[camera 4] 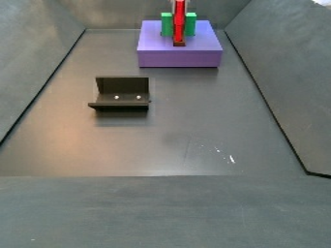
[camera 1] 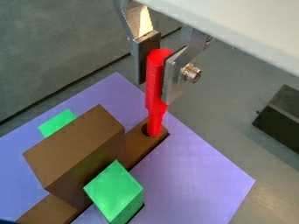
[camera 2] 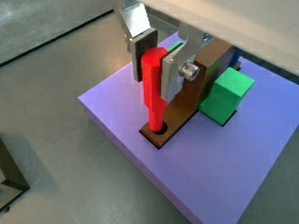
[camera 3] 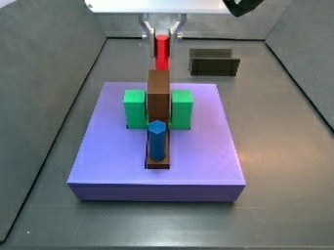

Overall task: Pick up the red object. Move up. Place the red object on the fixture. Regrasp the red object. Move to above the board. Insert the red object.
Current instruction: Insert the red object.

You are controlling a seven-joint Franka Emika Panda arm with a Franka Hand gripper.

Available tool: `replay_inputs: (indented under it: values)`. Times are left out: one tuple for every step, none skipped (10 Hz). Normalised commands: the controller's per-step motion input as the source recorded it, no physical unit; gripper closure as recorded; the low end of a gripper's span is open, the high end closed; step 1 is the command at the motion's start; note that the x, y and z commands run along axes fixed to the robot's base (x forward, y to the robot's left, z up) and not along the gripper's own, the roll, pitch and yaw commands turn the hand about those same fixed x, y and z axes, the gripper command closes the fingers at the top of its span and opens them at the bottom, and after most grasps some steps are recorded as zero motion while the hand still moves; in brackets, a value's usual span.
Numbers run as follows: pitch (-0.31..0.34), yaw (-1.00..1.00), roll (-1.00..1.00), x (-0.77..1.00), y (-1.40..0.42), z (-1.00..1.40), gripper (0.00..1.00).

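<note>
The red object (camera 1: 156,92) is a slim bright red peg standing upright, and my gripper (camera 1: 160,63) is shut on its upper part. Its lower end sits in a hole at the end of the brown bar (camera 1: 76,150) on the purple board (camera 1: 201,166). Another wrist view shows the same: red object (camera 2: 152,87), gripper (camera 2: 159,59), board (camera 2: 117,107). In a side view the gripper (camera 3: 163,32) holds the red object (camera 3: 163,49) over the board's (camera 3: 115,156) far end. The dark fixture (camera 4: 120,94) stands apart on the floor, also shown as the fixture (camera 3: 214,63).
Two green blocks (camera 3: 135,108) (camera 3: 183,108) flank the brown bar (camera 3: 158,93), and a blue peg (camera 3: 156,140) stands in the bar's near end. Grey walls enclose the floor (camera 4: 195,145).
</note>
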Motion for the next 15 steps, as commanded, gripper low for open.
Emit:
replay_inputs:
  values:
    - [-0.084, 0.0, 0.04, 0.0, 0.05, -0.43, 1.0]
    - [-0.091, 0.0, 0.05, 0.0, 0.05, -0.47, 1.0]
    - [-0.104, 0.0, 0.01, -0.06, 0.0, -0.44, 1.0]
    - [-0.106, 0.0, 0.0, 0.0, 0.0, -0.3, 1.0]
    - [-0.077, 0.0, 0.0, 0.02, 0.0, -0.31, 1.0]
    - [-0.061, 0.02, 0.04, 0.0, -0.03, -0.23, 1.0]
    - [-0.03, 0.13, 0.09, 0.0, -0.18, -0.19, 1.0]
    - [-0.029, 0.09, 0.09, -0.17, -0.11, -0.18, 1.0]
    - [-0.054, 0.0, 0.0, -0.38, 0.0, -0.09, 1.0]
    - [-0.071, 0.0, 0.0, -0.14, 0.0, -0.12, 1.0]
    - [-0.077, 0.0, 0.01, -0.07, 0.09, -0.17, 1.0]
    - [-0.066, 0.0, 0.02, 0.0, 0.0, -0.17, 1.0]
    - [-0.06, 0.14, 0.06, 0.29, 0.0, -0.18, 1.0]
    - [-0.096, 0.18, 0.1, 0.23, 0.02, -0.27, 1.0]
    - [-0.126, 0.19, 0.12, 0.09, 0.08, -0.35, 1.0]
